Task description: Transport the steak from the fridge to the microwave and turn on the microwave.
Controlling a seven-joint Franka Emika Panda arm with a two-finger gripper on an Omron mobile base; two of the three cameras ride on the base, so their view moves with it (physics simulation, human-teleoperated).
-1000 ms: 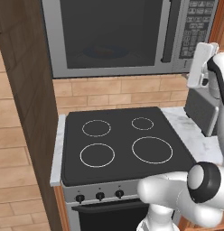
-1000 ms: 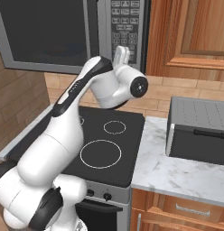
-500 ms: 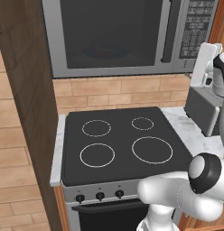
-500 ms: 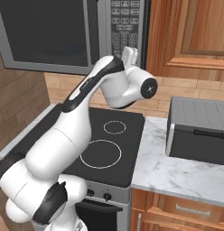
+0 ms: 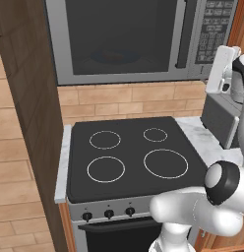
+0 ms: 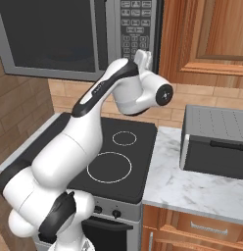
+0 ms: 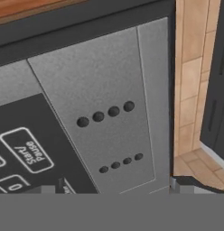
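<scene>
The microwave (image 5: 124, 42) hangs above the stove with its dark glass door shut. Through the glass a faint red-pink steak (image 5: 113, 54) lies on a round plate. The keypad (image 6: 133, 27) is on the microwave's right side. My gripper (image 6: 143, 55) points up at the keypad's lower edge, close to it. In the hand view the silver panel (image 7: 105, 103) and a Start/Pause button (image 7: 29, 151) are very near. The gripper (image 7: 117, 187) is open, its dark tips standing apart with nothing between them. The fridge is out of view.
A black four-ring stove (image 5: 129, 152) lies below the microwave. A silver box appliance (image 6: 216, 142) stands on the marble counter (image 6: 182, 186) to the right. A brick wall (image 5: 30, 123) closes the left side, and wooden cabinets (image 6: 206, 44) are at the upper right.
The hand has swung a little to the right and up, closer to the lower part of the keypad. The elbow has turned with it. Nothing else moved.
</scene>
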